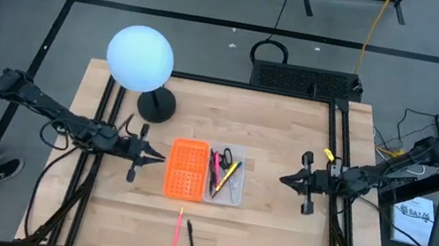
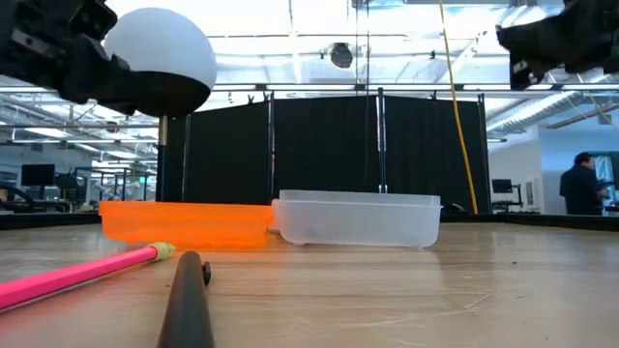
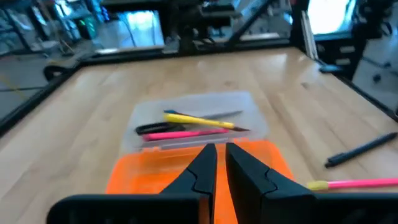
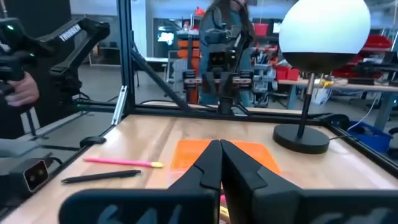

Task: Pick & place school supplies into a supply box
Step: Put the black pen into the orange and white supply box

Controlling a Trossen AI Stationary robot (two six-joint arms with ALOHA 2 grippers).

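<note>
The supply box lies open in the middle of the table: its orange perforated half (image 1: 187, 169) is on the left and its clear half (image 1: 228, 178) on the right. The clear half (image 3: 199, 121) holds a yellow pen (image 3: 199, 120), a pink-red pen (image 3: 186, 134), a black one and black-handled scissors (image 1: 229, 156). A pink pencil (image 1: 177, 234) and a black pen (image 1: 191, 242) lie flat on the table near its near edge. My left gripper (image 1: 156, 157) hovers slightly open just left of the orange half. My right gripper (image 1: 286, 181) hovers shut to the right of the clear half.
A white globe lamp (image 1: 140, 58) stands on its dark round base (image 1: 156, 105) behind the box, toward the far left. A black frame runs along the table's left, right and far edges. Bare wood lies between the box and the loose pens (image 2: 189, 300).
</note>
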